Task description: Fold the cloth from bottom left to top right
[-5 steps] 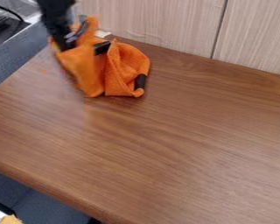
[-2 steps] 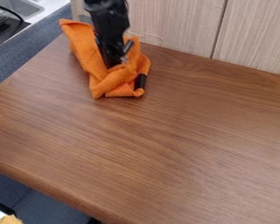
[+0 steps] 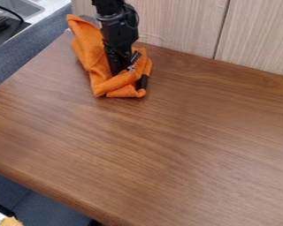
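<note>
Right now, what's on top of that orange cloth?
The robot's black tool comes down onto the orange cloth, among its folds. Whether anything lies inside those folds can't be seen; they cover it.

So the black arm (image 3: 116, 24) is running off the top edge and blocking part of the orange cloth (image 3: 89, 46), whose folds are kinda hiding the low end of the pincer (image 3: 122, 72), while the worktop (image 3: 185, 145), metal sink (image 3: 20, 6) and some tan thingy (image 3: 11, 221) bottom left are getting cropped.
</note>
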You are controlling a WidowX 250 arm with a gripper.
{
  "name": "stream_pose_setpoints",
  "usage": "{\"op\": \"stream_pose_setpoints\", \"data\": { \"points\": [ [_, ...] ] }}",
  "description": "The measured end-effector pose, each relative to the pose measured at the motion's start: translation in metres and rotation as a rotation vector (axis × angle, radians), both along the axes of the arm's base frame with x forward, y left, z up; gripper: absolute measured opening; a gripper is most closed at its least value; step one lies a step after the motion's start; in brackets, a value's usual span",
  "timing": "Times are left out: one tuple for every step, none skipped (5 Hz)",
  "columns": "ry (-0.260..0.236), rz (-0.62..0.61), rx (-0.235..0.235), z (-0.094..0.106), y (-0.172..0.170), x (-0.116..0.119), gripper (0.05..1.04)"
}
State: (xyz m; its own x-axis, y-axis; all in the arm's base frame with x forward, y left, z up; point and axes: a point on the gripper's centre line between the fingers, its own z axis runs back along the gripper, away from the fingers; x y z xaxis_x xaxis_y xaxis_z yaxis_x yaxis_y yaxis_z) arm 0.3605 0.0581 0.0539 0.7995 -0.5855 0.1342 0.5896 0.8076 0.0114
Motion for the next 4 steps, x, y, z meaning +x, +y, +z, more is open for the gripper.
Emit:
{"op": "stream_pose_setpoints", "data": {
  "points": [
    [0.007, -0.011, 0.005, 0.001, 0.0, 0.001, 0.234],
    [0.006, -0.025, 0.005, 0.0, -0.001, 0.001, 0.476],
    [0.0, -0.04, -0.014, 0.006, -0.004, -0.001, 0.757],
    [-0.026, -0.047, -0.012, 0.024, -0.002, -0.002, 0.987]
  ]
}}
